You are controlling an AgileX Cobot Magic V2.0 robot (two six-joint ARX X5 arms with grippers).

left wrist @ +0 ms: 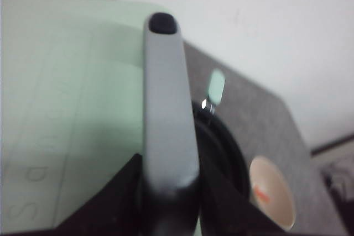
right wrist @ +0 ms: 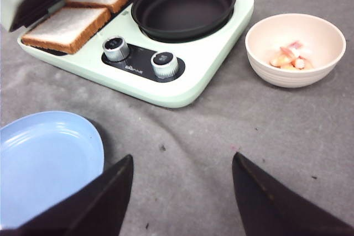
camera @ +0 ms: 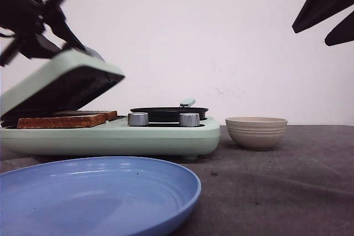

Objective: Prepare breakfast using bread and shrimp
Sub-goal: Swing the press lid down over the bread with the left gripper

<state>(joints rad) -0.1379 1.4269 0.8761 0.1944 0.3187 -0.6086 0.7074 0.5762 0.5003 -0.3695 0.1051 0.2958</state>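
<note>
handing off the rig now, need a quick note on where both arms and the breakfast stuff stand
Left end effector: shut on the lid handle of the mint breakfast maker, holding the lid partly raised.
Right end effector: open, empty, hovering over the grey table between the blue plate and the bowl.
Bread: two untoasted slices lying side by side on the sandwich plate under the lid.
Shrimp: in the beige bowl, to the right of the maker.
Pan: empty.
Done: bread placed on the sandwich plate.
Left: shrimp not yet in the pan, nothing on the blue plate.
</note>
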